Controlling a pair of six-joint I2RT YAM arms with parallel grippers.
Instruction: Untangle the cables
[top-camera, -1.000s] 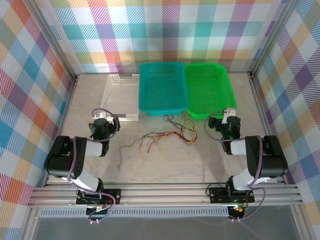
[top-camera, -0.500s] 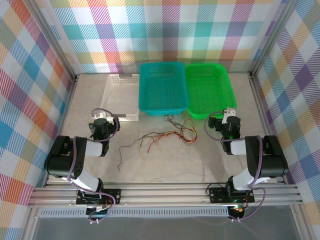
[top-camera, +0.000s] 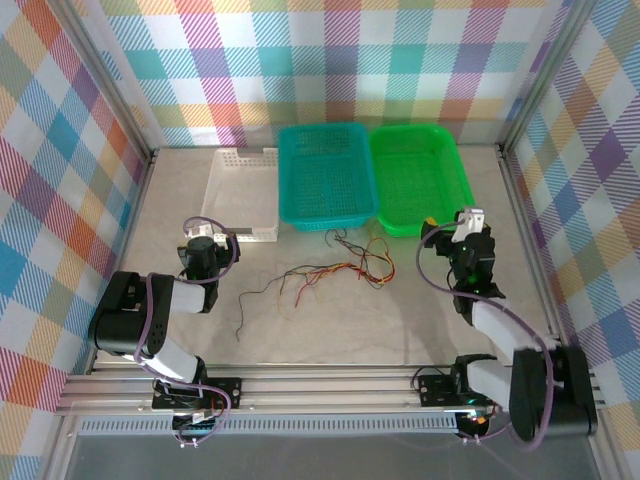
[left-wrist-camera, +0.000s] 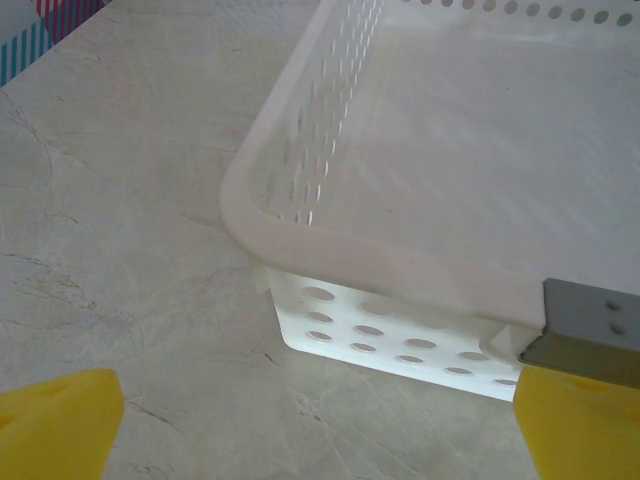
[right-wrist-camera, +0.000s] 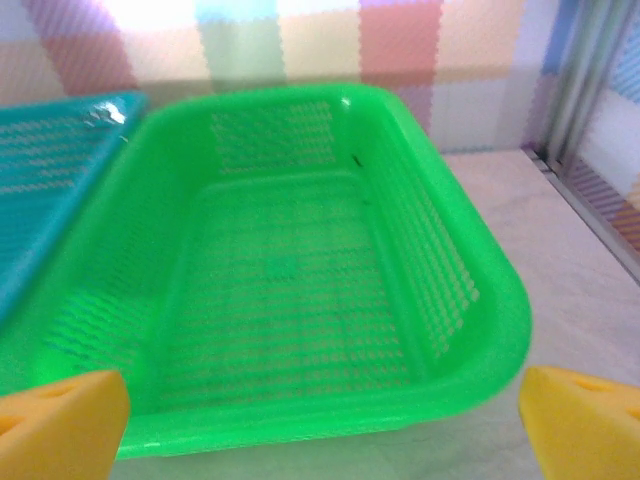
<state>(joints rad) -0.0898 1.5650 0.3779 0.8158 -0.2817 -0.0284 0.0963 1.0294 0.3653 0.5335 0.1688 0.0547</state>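
Observation:
The cables (top-camera: 335, 268) lie as a loose tangle of thin red, orange, yellow, brown and black wires on the table, in front of the baskets and between the two arms. One dark strand trails off to the left toward the front. My left gripper (top-camera: 205, 234) sits low, left of the tangle, facing the white basket's near corner. Its yellow fingertips (left-wrist-camera: 55, 420) stand wide apart, open and empty. My right gripper (top-camera: 462, 226) hovers right of the tangle, at the green basket's near right corner. It is open too, with yellow fingertips (right-wrist-camera: 60, 420) spread and nothing between them.
Three baskets stand in a row at the back: a white basket (top-camera: 215, 190), a teal basket (top-camera: 326, 222) and a green basket (top-camera: 462, 185). The white basket's corner (left-wrist-camera: 330, 250) is close before the left fingers. The green basket's near rim (right-wrist-camera: 300, 425) is just ahead of the right fingers.
The right arm has unfolded and lifted, carrying its gripper up and a little toward the green basket. The left arm and the cables have not moved.

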